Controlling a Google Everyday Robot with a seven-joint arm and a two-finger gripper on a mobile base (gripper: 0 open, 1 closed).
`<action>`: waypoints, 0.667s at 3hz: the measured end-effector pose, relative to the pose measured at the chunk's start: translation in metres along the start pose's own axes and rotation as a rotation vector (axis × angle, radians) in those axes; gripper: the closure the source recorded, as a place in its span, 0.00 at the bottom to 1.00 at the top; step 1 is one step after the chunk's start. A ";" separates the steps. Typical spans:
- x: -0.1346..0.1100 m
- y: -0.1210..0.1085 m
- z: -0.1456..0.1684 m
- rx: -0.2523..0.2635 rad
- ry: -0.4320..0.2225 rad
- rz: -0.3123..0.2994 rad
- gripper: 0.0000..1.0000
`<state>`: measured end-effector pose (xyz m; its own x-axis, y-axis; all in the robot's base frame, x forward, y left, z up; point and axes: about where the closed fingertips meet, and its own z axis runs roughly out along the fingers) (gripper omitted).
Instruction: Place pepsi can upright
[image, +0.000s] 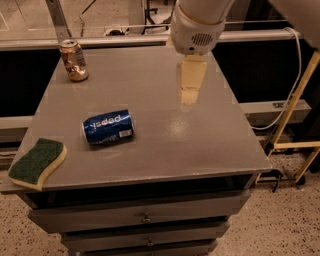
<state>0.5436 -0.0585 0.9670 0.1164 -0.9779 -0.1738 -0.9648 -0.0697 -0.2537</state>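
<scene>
The pepsi can (108, 127) is dark blue with white lettering and lies on its side on the left half of the grey tabletop (160, 150). My gripper (188, 95) hangs from the white arm above the table's middle right. It is to the right of the can and farther back, well apart from it, and holds nothing that I can see.
A gold-bronze can (74, 60) stands upright at the back left corner. A green and yellow sponge (37, 162) lies over the front left edge. Drawers (145, 217) sit below the top. A yellow-framed stand (295, 145) is at the right.
</scene>
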 end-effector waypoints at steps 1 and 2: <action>-0.059 -0.025 0.028 -0.039 -0.031 -0.076 0.00; -0.105 -0.034 0.053 -0.085 -0.010 -0.071 0.00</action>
<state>0.5769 0.0573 0.9433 0.1870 -0.9680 -0.1673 -0.9704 -0.1556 -0.1845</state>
